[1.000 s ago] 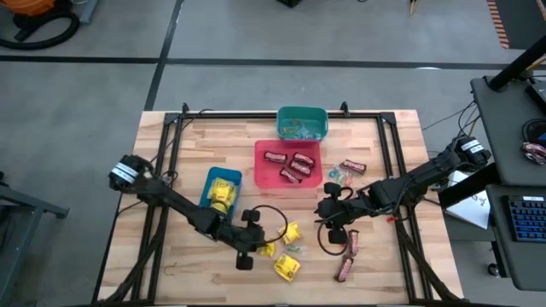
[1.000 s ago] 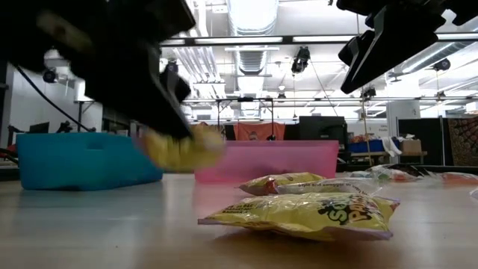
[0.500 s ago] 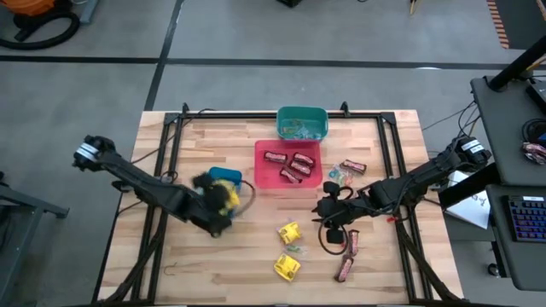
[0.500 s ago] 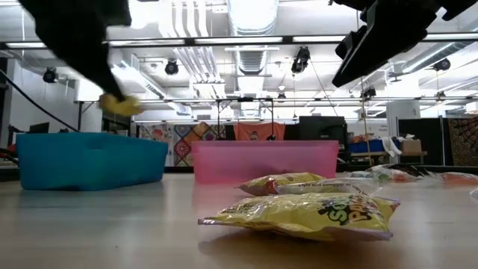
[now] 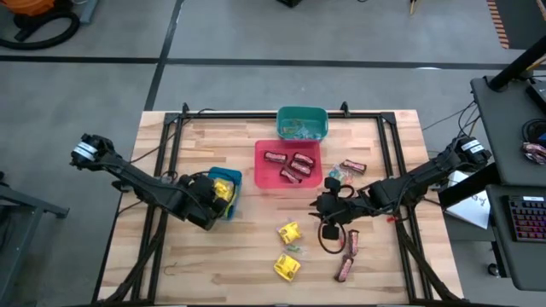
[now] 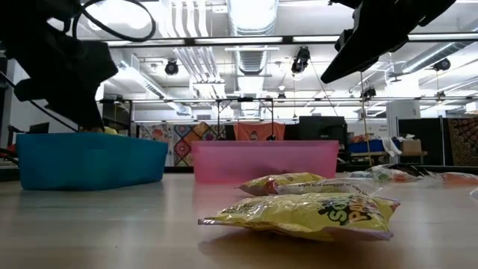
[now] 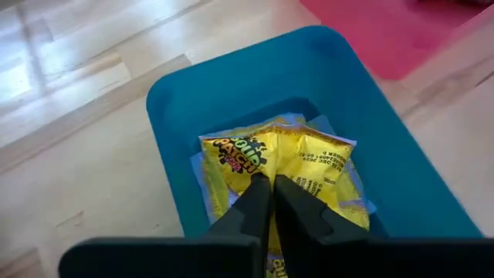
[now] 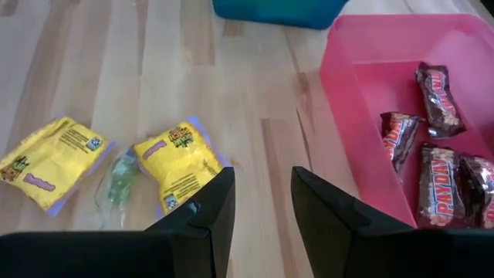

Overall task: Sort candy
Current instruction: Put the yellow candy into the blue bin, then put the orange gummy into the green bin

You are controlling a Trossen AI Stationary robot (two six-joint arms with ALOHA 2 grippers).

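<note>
Left tool (image 7: 268, 202) has carried a yellow packet (image 7: 282, 166) from table centre to blue bin (image 5: 229, 176), nine o'clock; fingers pinching it. Right tool (image 8: 262, 202) spread, waiting.

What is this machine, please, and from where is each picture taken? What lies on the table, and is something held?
Two robot arms sort candy on a wooden table. One camera looks down from above, one sits at table height, and one rides on each wrist. The left claw, shut, holds a yellow packet over the blue bin. The right claw waits open and empty beside the red bin, which holds brown bars. Two more yellow packets lie loose on the table.
</note>
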